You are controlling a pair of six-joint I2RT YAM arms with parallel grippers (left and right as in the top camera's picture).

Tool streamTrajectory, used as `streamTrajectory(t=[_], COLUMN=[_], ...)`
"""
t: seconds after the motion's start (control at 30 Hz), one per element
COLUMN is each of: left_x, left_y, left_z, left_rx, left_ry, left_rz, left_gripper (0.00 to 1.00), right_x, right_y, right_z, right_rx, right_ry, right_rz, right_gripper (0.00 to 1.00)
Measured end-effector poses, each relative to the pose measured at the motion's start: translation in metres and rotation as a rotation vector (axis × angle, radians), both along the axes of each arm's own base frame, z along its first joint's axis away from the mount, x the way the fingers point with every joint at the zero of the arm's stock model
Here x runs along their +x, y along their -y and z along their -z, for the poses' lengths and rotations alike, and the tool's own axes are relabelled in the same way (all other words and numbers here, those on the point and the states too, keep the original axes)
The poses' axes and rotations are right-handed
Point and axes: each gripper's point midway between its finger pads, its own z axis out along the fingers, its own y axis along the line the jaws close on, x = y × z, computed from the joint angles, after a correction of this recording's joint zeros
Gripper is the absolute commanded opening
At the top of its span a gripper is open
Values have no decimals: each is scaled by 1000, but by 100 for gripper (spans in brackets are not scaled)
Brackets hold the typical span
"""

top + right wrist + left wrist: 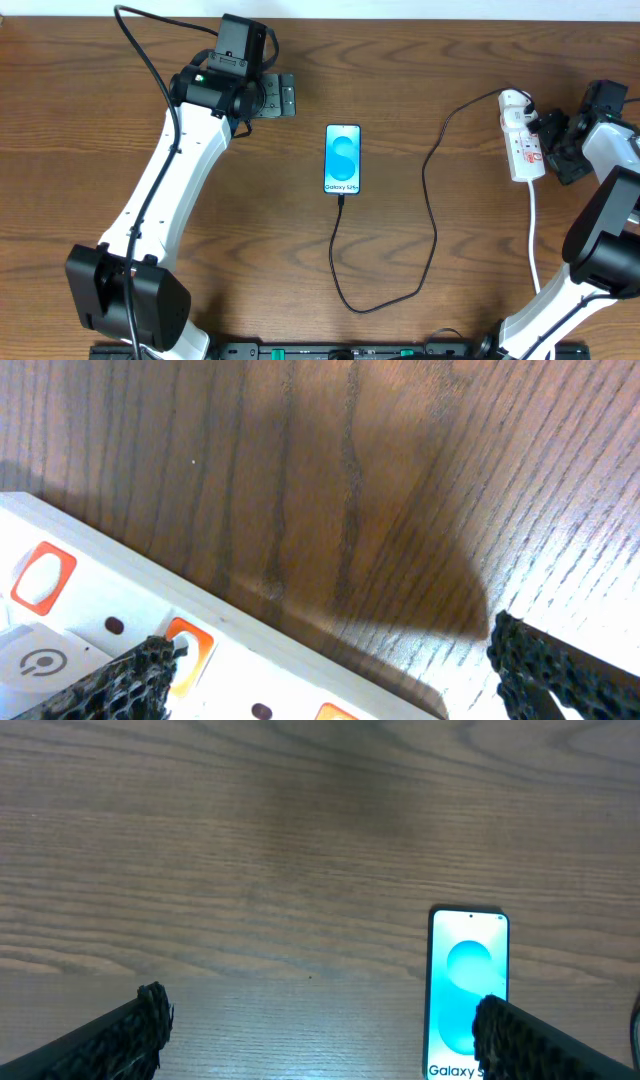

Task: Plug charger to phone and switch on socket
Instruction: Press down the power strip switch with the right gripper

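Reaching in from the seven o'clock corner of the brown wooden table (440, 45), the left gripper (283, 97) hangs at about ten o'clock from the slim rectangular smartphone (342, 160). Its jaws are released and wide with nothing between them. In the left wrist view its black textured fingers (150, 1025) stand far apart over bare wood, and the smartphone (468, 985) lies face up toward four o'clock, showing teal shapes on a light-blue screen. The smartphone lies near the table's middle. At its six o'clock edge it meets the tip of the long thin black cable (433, 215), which loops toward six o'clock, then climbs toward two o'clock into a white adapter (515, 100). The adapter sits in the twelve o'clock end of the white elongated plastic power strip (524, 148), at three o'clock from the smartphone. A thicker white cord (533, 230) runs from the power strip toward six o'clock. The right gripper (550, 135) is just beside the power strip's three o'clock side, released and empty. In the right wrist view one finger (140, 680) overlaps an orange-red switch (185, 645); I cannot tell whether they touch.
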Motion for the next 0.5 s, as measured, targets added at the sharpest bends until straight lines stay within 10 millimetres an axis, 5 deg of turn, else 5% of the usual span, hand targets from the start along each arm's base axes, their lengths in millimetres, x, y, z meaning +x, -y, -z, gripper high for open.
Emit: streamTrajectory(t=[0.5], left_x=[0], left_y=[0], left_z=[0], left_rx=[0], left_ry=[0], left_rz=[0], left_gripper=[98], right_x=[2], right_y=[-1], right_z=[3], right_rx=[30], right_ry=[-1], right_rz=[-2], right_gripper=[99])
